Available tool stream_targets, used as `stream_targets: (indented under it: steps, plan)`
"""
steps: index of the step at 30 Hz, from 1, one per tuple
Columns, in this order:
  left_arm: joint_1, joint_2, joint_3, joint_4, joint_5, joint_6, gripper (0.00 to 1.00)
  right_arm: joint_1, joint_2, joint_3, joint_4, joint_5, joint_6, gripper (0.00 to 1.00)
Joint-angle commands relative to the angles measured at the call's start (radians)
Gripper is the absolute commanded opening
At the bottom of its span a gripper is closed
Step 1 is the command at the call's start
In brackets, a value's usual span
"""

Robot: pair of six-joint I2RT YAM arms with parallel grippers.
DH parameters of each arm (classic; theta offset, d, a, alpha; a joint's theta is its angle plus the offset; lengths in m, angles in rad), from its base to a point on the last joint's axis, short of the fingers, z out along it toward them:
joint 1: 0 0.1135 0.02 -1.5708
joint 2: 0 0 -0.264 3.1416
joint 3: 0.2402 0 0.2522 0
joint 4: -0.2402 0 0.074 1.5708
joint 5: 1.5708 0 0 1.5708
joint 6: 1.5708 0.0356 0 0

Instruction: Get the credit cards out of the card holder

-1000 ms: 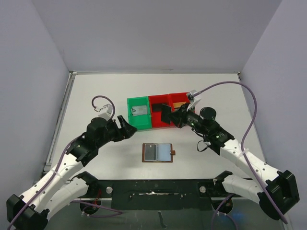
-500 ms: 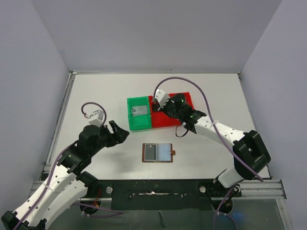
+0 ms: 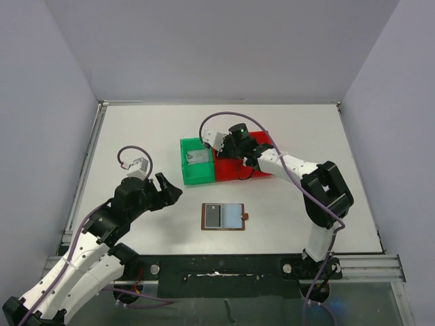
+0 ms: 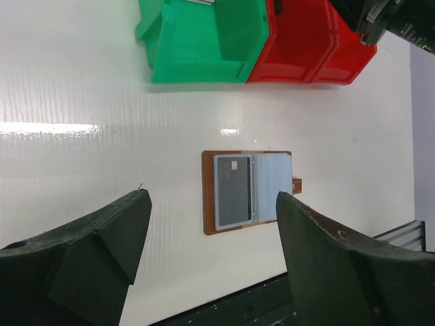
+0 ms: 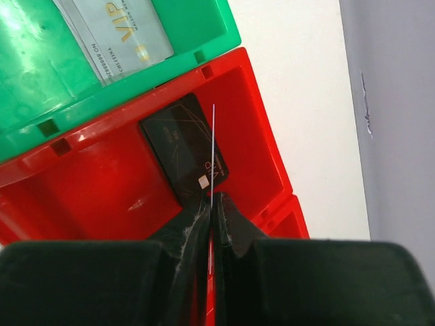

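Right gripper (image 5: 213,198) pinches a thin card (image 5: 213,146) edge-on above the red bin (image 5: 88,197); released crooked, it could snag the rim. Left gripper (image 4: 212,201) hangs spread, well short of that bin.

bright, even light, faint glare

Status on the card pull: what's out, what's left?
Done: a silver card lies in the green bin, a black card in the red bin. In hand: the right gripper is shut above that red bin; a thin line at its tips may be a card edge-on, cannot tell. To do: one dark card sits in the card holder; the left gripper hangs open, away from it.
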Motion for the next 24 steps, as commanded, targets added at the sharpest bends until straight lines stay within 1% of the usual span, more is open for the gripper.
stream_targets:
  steps: [1,8,13,24]
  plan:
    - [0.006,0.003,0.029,-0.002,-0.008,0.016,0.75,-0.015,0.054,0.091,-0.022,0.002,-0.121,0.0]
    - [0.008,-0.004,0.027,-0.018,0.0,0.022,0.75,-0.025,0.138,0.169,-0.058,-0.017,-0.212,0.01]
    - [0.008,-0.015,0.024,-0.013,0.002,0.022,0.75,-0.028,0.193,0.208,-0.094,-0.004,-0.262,0.04]
    - [0.008,-0.017,0.02,-0.001,0.028,0.022,0.74,-0.012,0.246,0.222,-0.104,0.027,-0.295,0.13]
